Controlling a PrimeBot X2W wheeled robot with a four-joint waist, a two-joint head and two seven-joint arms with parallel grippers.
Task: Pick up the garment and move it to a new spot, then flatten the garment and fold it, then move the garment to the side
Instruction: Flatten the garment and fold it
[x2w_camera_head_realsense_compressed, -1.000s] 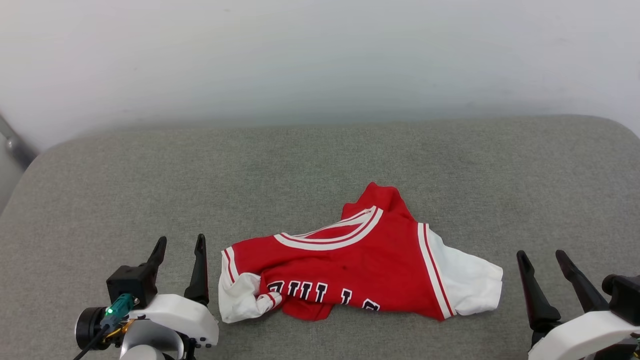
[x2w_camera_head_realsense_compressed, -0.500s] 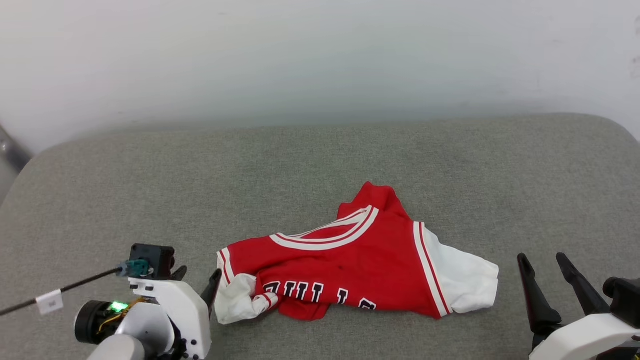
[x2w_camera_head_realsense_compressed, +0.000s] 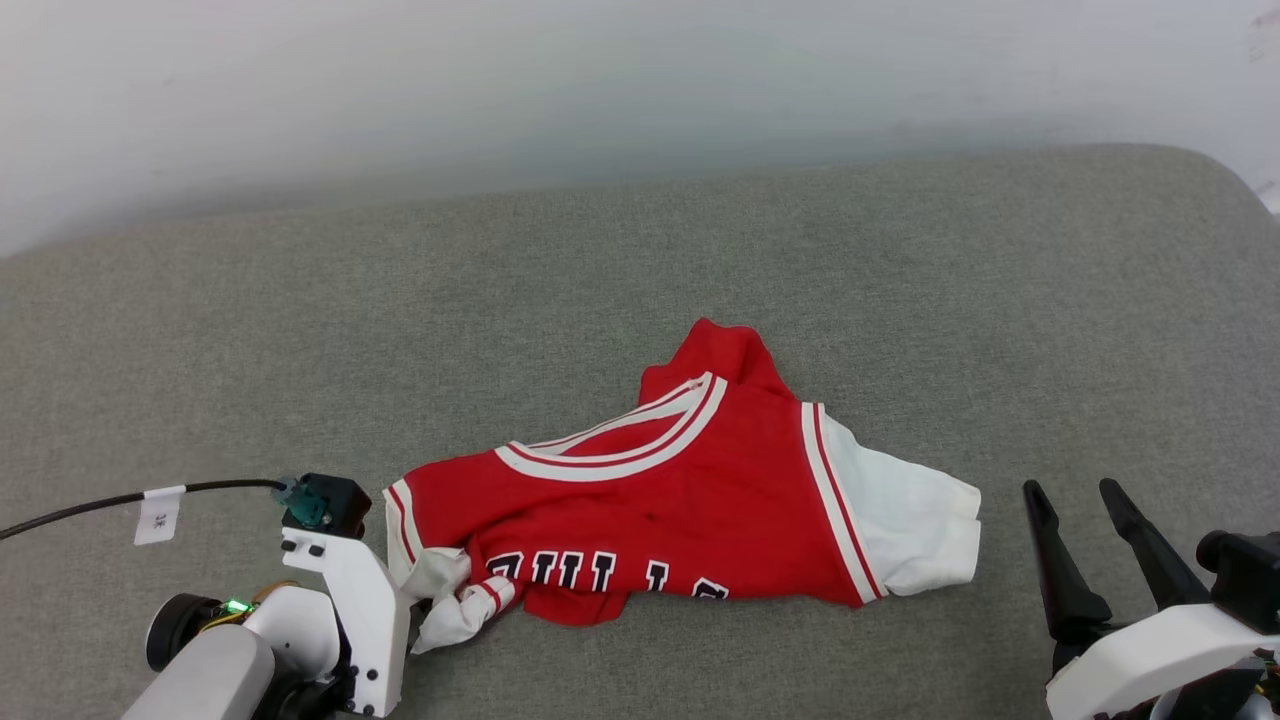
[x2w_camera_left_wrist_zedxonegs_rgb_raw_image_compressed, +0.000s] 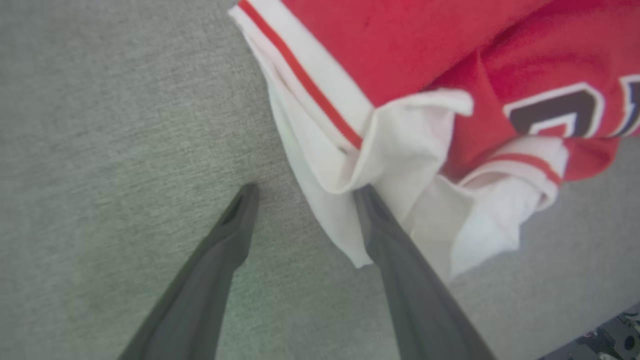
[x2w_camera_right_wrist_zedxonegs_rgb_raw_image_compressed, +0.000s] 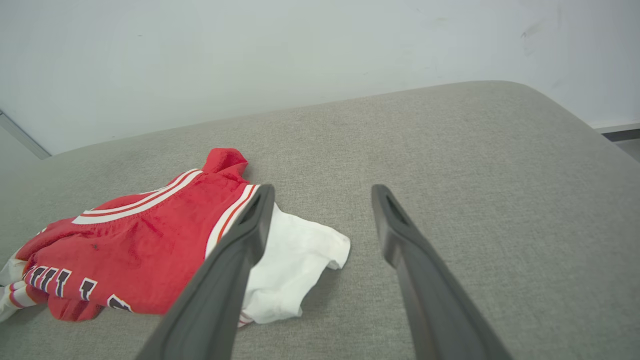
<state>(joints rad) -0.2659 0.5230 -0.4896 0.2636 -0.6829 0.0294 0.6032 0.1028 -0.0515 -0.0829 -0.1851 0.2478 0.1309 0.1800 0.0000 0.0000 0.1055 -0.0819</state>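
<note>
A crumpled red garment (x2w_camera_head_realsense_compressed: 680, 500) with white sleeves lies on a grey fabric surface (x2w_camera_head_realsense_compressed: 640, 260), toward its near edge. The left end effector (x2w_camera_left_wrist_zedxonegs_rgb_raw_image_compressed: 305, 188), fingers spread, straddles the edge of the garment's left sleeve (x2w_camera_left_wrist_zedxonegs_rgb_raw_image_compressed: 400, 150), one fingertip against the cloth. The right end effector (x2w_camera_head_realsense_compressed: 1069, 486), fingers spread, sits right of the garment, apart from it.

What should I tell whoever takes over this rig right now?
Left pincer: open, down at the T-shirt's crumpled white sleeve, fingers straddling its edge, nothing gripped.
Right pincer: open, empty, apart from the other sleeve.
T-shirt: bunched on the grey cushion.
Done: nothing yet.
Left: grasp, move, flatten, fold, set aside.
</note>
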